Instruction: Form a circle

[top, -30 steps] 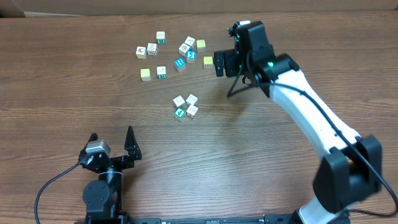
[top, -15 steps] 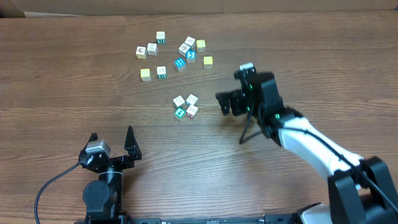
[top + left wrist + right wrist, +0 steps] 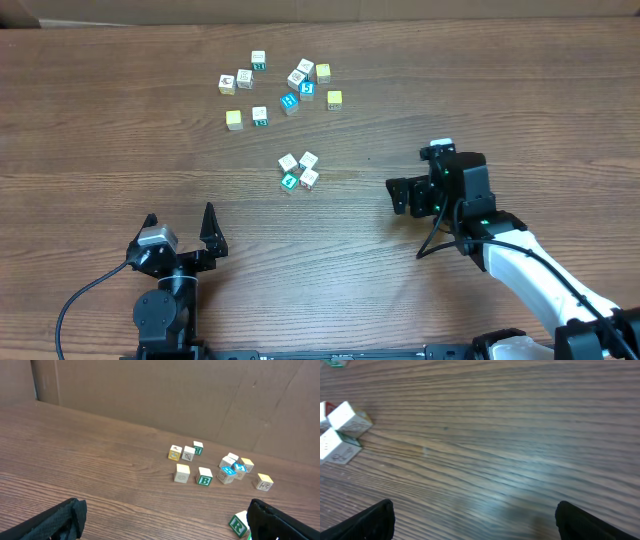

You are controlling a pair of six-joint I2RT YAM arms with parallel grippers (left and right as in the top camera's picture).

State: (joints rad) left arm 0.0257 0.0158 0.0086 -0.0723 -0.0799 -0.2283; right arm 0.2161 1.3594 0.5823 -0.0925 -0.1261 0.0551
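- White and teal cubes, the circle [image 3: 298, 171], are being seen bunched tight on the desk [image 3: 100, 180].
- The right jaws and left jaws are being held spread, gripping nothing.
- The circle is lying left of the nearer right jaws.

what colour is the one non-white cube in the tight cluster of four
Teal. That cube shows best in the overhead view.
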